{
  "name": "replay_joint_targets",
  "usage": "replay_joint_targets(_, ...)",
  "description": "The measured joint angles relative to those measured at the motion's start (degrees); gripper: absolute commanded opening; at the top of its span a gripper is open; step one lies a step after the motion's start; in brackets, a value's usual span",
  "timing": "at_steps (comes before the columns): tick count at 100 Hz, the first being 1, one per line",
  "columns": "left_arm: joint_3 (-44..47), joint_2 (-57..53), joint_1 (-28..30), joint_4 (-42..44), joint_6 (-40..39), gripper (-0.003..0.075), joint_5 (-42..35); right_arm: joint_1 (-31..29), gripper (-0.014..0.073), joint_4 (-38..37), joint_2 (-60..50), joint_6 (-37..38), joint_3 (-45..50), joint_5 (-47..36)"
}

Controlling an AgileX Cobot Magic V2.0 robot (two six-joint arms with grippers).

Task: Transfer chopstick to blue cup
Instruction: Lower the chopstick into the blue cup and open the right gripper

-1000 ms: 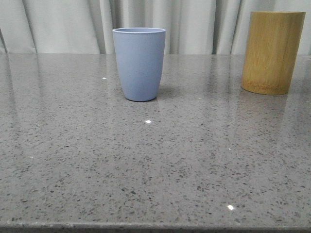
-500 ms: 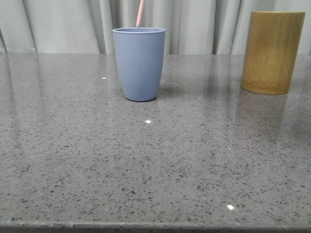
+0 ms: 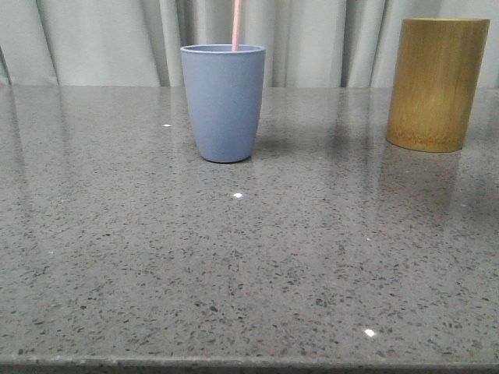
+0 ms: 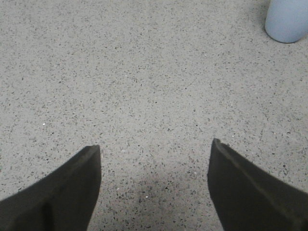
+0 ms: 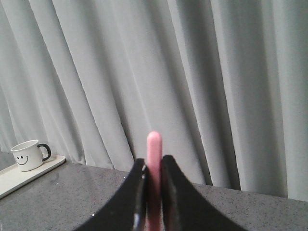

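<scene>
No legible text, label, brand name or number appears on any surface in the views.

One sign is present: a smiley face, drawn as two dark dot eyes above a curved mouth line, printed on the side of the white mug (image 5: 28, 155) with the dark handle. The mug stands on a pale tray (image 5: 19, 179) at the edge of the counter, in front of the curtain.

The blue cup (image 3: 224, 101) carries no marking on its visible side. The bamboo cylinder (image 3: 437, 83) shows wood grain only. The chopstick (image 5: 153, 163) bears no print on its visible length.
</scene>
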Motion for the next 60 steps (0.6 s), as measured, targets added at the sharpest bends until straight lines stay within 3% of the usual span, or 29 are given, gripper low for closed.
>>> replay_joint_targets(33, 0.0, 0.0, 0.0, 0.0, 0.0, 0.0463, 0.0, 0.0, 0.0290, -0.4, 0.0, 0.0, 0.0, 0.1)
replay_joint_targets(43, 0.0, 0.0, 0.0, 0.0, 0.0, 0.0463, 0.0, 0.0, 0.0338, -0.4, 0.0, 0.0, 0.0, -0.3)
replay_joint_targets(60, 0.0, 0.0, 0.0, 0.0, 0.0, 0.0463, 0.0, 0.0, 0.0342, -0.4, 0.0, 0.0, 0.0, -0.6)
